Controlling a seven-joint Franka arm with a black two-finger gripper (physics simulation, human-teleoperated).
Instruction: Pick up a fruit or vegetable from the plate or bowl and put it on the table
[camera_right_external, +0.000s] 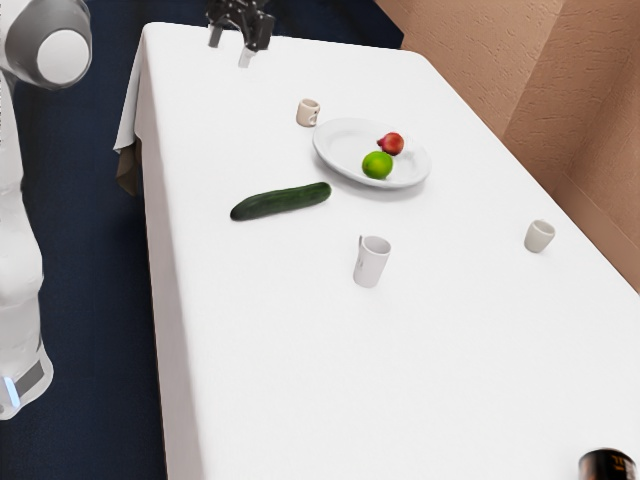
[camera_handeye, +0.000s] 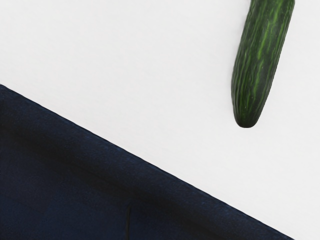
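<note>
A green cucumber (camera_right_external: 607, 465) up close; my pincer (camera_right_external: 236, 42) wide.
Cucumber (camera_right_external: 281, 202) on the table (camera_right_external: 300, 370); lime (camera_right_external: 377, 166) and red fruit (camera_right_external: 393, 144) on the plate (camera_right_external: 340, 152).

Standing at the exterior view's left, beside the long edge of the table (camera_right_external: 250, 350), with the white arm (camera_right_external: 18, 235) upright, its rounded joint (camera_right_external: 48, 40) up high. Raising the black gripper (camera_right_external: 231, 48) above the tabletop, seen against the far edge, pointing downward with fingers spread apart.
</note>
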